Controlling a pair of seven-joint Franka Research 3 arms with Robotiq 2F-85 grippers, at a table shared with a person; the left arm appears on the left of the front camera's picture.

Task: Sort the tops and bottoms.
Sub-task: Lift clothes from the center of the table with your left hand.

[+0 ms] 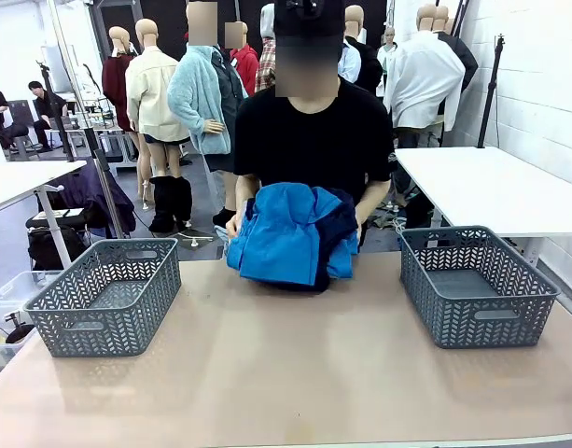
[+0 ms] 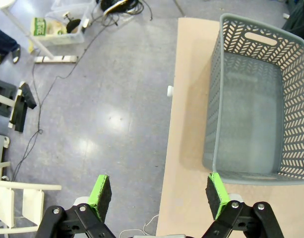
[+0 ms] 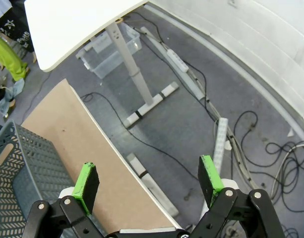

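Now: clothes bundled at the far edge, both grippers wide and empty

A person across the table [image 1: 286, 373] holds one bundle at its far edge, well apart from the two grey baskets. The tops [image 1: 281, 238] face front, and the bottoms [image 1: 337, 231] show dark at the bundle's right and underneath. The left gripper [image 2: 158, 178] hangs by the left basket [image 2: 213, 99], jaws fully spread and gripping nothing (floor and table edge below). The right gripper [image 3: 147, 166], equally wide and empty, hangs over floor beside the right basket [image 3: 23, 168].
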